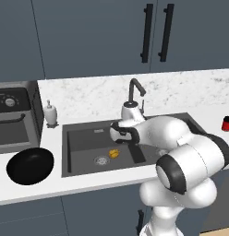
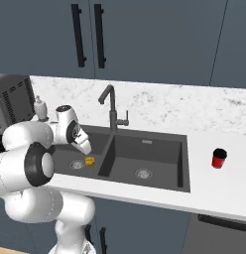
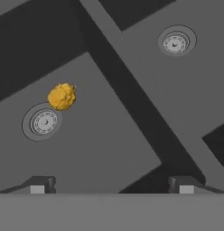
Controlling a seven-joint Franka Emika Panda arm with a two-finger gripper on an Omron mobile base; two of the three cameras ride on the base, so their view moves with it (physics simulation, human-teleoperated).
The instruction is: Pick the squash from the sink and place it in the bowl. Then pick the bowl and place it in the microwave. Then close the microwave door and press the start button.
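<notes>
Plain white counter (image 1: 88, 94) ran under dark blue-grey cabinets with black bar handles in the left base view. Set into it was the dark grey sink (image 1: 70, 133), its tall faucet (image 1: 133, 90) at the back edge. The squash (image 1: 114, 153) lay on the floor of the left basin, just beside the round drain (image 1: 101, 160). My arm arched over the sink, and my wrist hung above the squash. The black bowl (image 1: 30, 166) sat on the counter left of the sink, and the microwave (image 1: 12, 115) stood behind it. A white soap dispenser (image 1: 51, 114) stood by the backsplash, and a red cup (image 1: 226, 123) far to the right.

From the right base view, the sink's two basins sat side by side with a divider between them. The squash (image 2: 89, 160) rested in the basin nearer my arm, close to that basin's drain (image 2: 76, 164). The red cup (image 2: 219, 158) stood on the counter, well apart from the sink.

In the hand view, my gripper (image 3: 111, 185) stood wide open and held nothing; both fingertips (image 3: 38, 185) hovered above the basin floor. The squash (image 3: 62, 96) was a lumpy, nearly round lump, so I could tell no clear long axis or heading. It touched the drain's (image 3: 43, 122) rim.
</notes>
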